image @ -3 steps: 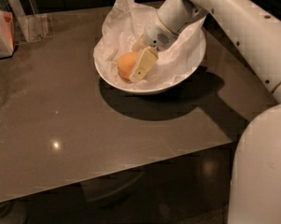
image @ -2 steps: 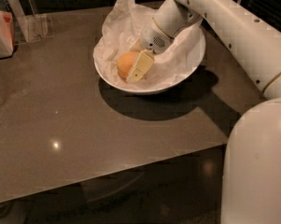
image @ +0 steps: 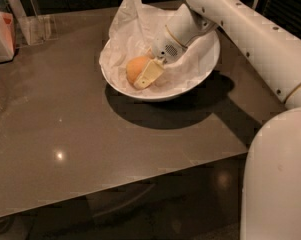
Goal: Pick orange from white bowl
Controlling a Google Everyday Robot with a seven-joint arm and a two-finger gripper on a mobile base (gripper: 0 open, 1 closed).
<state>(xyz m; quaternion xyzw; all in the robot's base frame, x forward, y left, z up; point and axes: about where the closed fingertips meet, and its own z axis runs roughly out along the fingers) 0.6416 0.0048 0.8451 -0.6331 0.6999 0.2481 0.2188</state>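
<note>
The white bowl (image: 190, 81), lined with crinkled white paper, stands at the back middle of the brown table. The orange (image: 135, 67) lies in the bowl's left half on the paper. My gripper (image: 142, 74) reaches down into the bowl from the right on the white arm (image: 240, 29). Its pale yellow tip lies against the orange's right front side. The far side of the orange and the rest of the gripper's tip are hidden.
A white container with an orange side (image: 1, 36) stands at the far left edge. A clear plastic stand (image: 32, 21) is behind it at the back left. The table's front edge (image: 115, 189) runs across the lower view. My white base (image: 280, 179) fills the lower right.
The arm has shifted slightly down over the bowl. The gripper's tip and the orange stay in nearly the same place.
</note>
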